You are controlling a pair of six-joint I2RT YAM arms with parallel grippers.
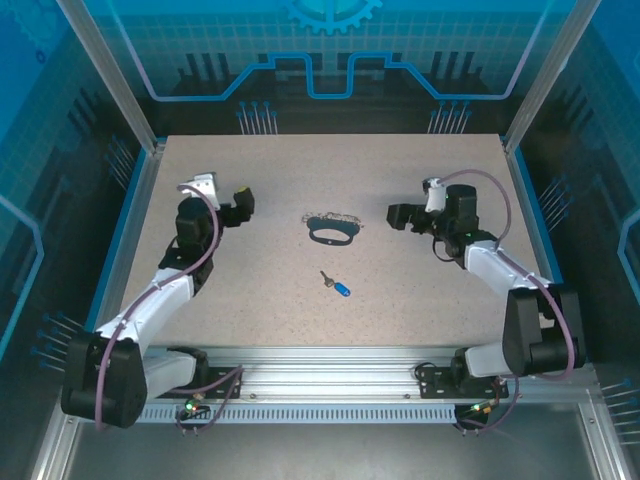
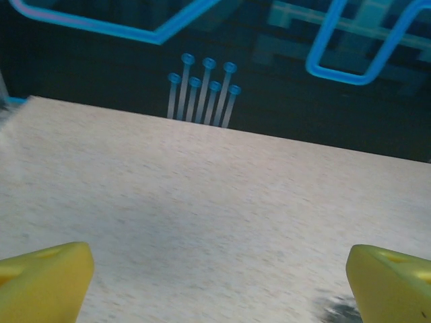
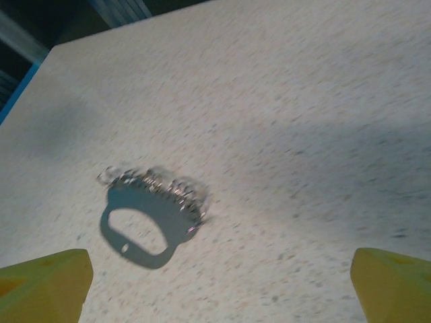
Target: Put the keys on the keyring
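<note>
Both arms are hovering over the tabletop (image 1: 250,300) with jaws spread wide and gripping nothing, the left gripper (image 1: 243,205) toward the left edge and the right gripper (image 1: 398,214) toward the right. The keyring (image 3: 170,217) is lying flat between them near the tabletop's middle, while the blue-headed key (image 1: 337,286) is resting apart from it, closer to the near edge.

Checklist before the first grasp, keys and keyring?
1. Left gripper open and empty: ok.
2. Right gripper open and empty: ok.
3. Key lying free on the table, between the arms and nearer than the keyring: ok.
4. Keyring flat on the table, nothing on top of it: ok.
5. Key threaded on the keyring: not ok, they lie apart.
6. Where the chain's ring splits: cannot tell, the right wrist view is blurred.
</note>
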